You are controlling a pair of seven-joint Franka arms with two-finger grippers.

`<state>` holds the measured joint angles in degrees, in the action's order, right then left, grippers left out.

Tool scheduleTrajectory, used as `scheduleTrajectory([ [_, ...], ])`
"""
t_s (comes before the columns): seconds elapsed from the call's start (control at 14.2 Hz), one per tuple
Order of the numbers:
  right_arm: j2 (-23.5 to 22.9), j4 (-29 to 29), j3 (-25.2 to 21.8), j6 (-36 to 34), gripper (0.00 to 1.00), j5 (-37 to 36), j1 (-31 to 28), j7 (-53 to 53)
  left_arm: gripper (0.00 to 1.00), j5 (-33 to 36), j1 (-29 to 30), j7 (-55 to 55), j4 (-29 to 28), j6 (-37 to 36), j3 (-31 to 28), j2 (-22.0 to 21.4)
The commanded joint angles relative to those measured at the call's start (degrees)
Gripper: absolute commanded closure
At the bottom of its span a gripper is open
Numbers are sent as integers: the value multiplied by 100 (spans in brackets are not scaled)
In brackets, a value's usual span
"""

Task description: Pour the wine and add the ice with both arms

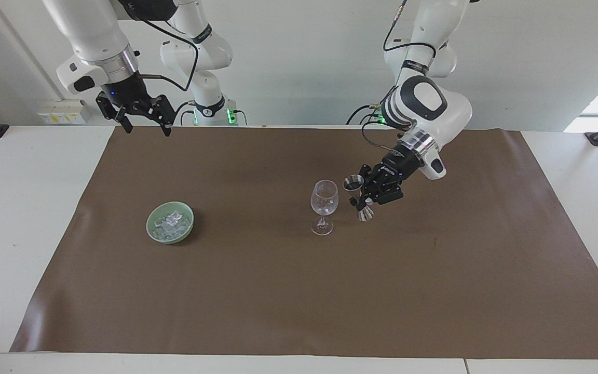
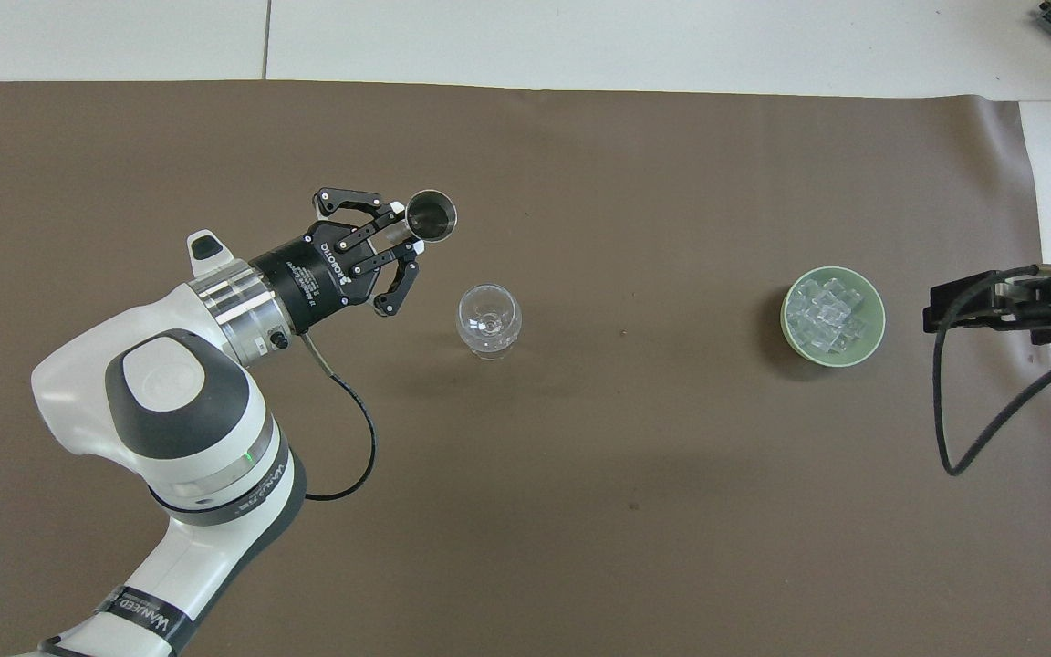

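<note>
Gripping a small metal jigger (image 1: 357, 197) at its narrow waist, the left gripper (image 1: 364, 199) is hanging above the brown mat (image 1: 299, 291), just beside the wine glass (image 1: 324, 206) on the side toward the left arm's end of the table. Its fingertips are pressing closed on the jigger, while the outer links are splaying to the sides. The jigger is sitting nearly upright in the grip, its open upper cup (image 2: 431, 215) well above the height of the glass's rim and apart from it. In the overhead view the left gripper (image 2: 407, 239) is reaching in from the left arm (image 2: 179, 429), which is stretching out over the mat.

The wine glass (image 2: 488, 320) is standing upright on the mat near the middle of the table, clear and stemmed.

The ice (image 1: 172, 222) is lying as a heap of small clear cubes in the pale green bowl (image 1: 152, 228), which is resting on the mat well apart from the glass, toward the right arm's end of the table. In the overhead view the ice (image 2: 825, 316) is filling most of the bowl (image 2: 788, 319).

The right gripper (image 1: 144, 126) is waiting with its fingers spread wide and holding nothing, raised over the mat near its side edge, at the right arm's end. In the overhead view the right gripper (image 2: 954, 308) is showing beside the bowl.
</note>
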<state>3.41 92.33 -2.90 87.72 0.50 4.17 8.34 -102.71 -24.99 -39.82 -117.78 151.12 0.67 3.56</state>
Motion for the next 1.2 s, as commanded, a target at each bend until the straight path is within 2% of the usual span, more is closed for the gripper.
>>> scheduleTrajectory([
  [0.0,54,13,27,-89,0,-42,-30,-149,100,6,-208,315,-193,198,-76,-163],
  [1.13,54,13,27,-89,0,-42,-30,-157,100,6,-489,2143,-377,488,-76,-215],
])
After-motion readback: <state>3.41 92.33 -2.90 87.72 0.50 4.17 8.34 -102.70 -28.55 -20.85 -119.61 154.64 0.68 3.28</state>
